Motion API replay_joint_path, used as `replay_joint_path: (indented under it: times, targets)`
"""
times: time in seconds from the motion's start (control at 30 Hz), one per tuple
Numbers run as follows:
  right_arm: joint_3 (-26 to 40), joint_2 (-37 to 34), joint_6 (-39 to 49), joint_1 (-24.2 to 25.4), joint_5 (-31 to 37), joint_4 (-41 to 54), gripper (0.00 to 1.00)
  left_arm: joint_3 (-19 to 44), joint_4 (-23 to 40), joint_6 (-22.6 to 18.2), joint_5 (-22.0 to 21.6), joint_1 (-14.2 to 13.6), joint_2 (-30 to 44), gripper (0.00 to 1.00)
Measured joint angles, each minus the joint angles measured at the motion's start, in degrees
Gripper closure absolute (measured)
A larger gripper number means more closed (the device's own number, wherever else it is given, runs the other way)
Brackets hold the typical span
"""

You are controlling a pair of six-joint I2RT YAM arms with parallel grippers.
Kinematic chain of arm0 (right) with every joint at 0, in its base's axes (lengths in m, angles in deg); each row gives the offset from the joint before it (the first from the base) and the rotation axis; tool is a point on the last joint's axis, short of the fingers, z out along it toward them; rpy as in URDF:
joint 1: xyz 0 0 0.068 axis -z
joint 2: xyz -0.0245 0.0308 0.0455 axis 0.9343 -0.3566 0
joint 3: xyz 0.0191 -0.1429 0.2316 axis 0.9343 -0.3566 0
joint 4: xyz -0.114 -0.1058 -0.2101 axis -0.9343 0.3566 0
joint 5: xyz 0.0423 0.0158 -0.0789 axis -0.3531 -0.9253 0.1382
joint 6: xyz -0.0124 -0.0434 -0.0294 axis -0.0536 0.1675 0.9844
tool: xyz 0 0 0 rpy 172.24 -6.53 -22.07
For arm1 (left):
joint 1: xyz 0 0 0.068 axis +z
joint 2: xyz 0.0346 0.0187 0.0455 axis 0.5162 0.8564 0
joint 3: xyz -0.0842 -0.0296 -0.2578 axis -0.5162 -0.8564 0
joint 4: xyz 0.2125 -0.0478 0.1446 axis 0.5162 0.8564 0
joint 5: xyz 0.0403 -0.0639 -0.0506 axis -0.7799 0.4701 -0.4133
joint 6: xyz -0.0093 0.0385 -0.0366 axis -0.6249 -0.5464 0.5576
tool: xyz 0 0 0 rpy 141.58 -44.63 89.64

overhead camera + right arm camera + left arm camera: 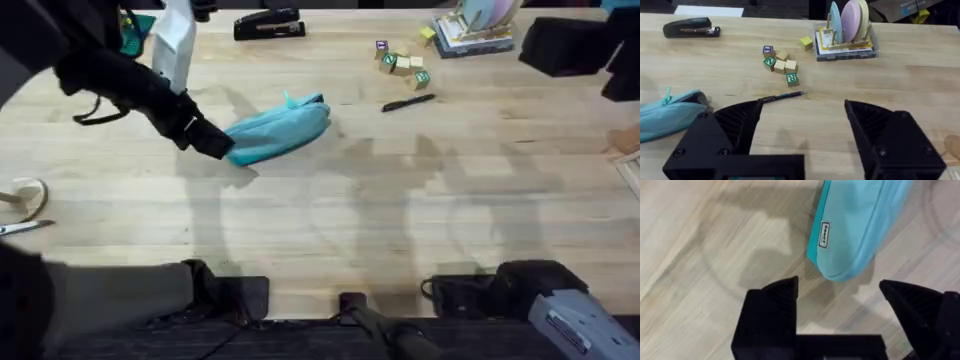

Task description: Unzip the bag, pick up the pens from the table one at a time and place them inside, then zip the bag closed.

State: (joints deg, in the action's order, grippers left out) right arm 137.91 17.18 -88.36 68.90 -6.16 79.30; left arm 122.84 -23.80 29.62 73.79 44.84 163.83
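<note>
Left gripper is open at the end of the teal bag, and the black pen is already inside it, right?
Not quite. The left gripper is open at the end of the teal bag, but the black pen is not inside: the overhead view shows it lying on the table, apart from the bag, beside the letter blocks.

Illumination: bright, even, from overhead. Light wooden plank table (420, 220) shows soft multiple shadows, approx. 6 o'clock of the teal fabric pouch (280, 130). No strong glare. Left arm's black gripper (840, 305) fairly sharp in wrist view; wood grain slightly blurred.
</note>
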Motion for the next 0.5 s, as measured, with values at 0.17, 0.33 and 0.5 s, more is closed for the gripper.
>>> replay_joint_path:
  times: [0.17,0.33,0.5]
  targets:
    - [0.0,0.0,0.0,0.0,0.0,0.0,0.004,0.0,-2.3,-0.3,1.4,0.0,4.6,0.008]
    - [0.0,0.0,0.0,0.0,0.0,0.0,0.004,0.0,-2.5,-0.4,4.4,0.0,7.3,0.008]
    - [0.0,0.0,0.0,0.0,0.0,0.0,0.003,0.0,-2.5,-0.5,7.3,0.0,7.6,0.007]
